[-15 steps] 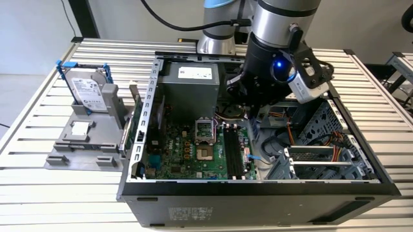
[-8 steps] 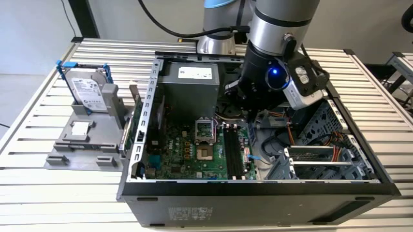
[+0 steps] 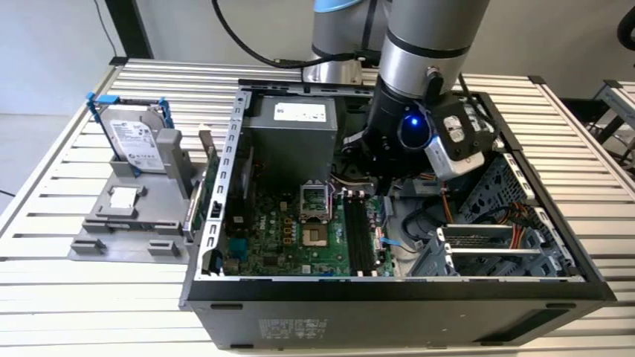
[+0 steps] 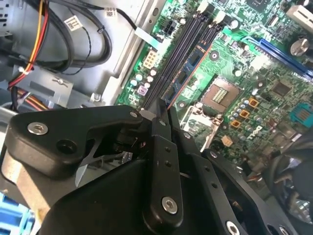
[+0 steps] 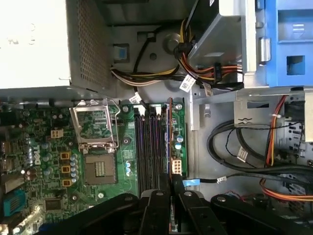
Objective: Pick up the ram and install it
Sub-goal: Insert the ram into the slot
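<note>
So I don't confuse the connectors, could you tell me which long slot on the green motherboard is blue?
The blue plastic slot past the silver processor socket, away from the black memory slots near the thin dark ram stick.

Vertical arm (image 3: pixel 427 37), wrist down; hand (image 5: pixel 170 188) pinched tight on ram (image 5: pixel 169 137).

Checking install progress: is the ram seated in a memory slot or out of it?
Out of it. The thin dark ram stick stands on edge along the long black memory slots, clamped in the gripper.
</note>
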Available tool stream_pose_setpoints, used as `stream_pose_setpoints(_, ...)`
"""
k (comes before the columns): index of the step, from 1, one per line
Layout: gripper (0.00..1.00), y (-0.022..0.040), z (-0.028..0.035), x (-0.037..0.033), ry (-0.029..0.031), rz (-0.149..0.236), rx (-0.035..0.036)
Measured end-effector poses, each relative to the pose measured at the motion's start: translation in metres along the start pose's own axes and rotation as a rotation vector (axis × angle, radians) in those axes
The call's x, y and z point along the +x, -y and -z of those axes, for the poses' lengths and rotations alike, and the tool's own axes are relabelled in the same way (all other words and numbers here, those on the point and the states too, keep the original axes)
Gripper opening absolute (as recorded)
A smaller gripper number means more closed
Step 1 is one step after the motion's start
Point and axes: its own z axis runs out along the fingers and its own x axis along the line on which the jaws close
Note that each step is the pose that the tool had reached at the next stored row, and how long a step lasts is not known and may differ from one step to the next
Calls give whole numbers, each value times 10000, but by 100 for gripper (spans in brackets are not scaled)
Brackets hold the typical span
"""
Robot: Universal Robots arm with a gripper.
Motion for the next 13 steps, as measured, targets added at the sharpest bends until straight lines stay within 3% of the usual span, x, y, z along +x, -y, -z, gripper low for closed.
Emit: stream_pose_setpoints(13,0,77,-237,2,0,-12,-2)
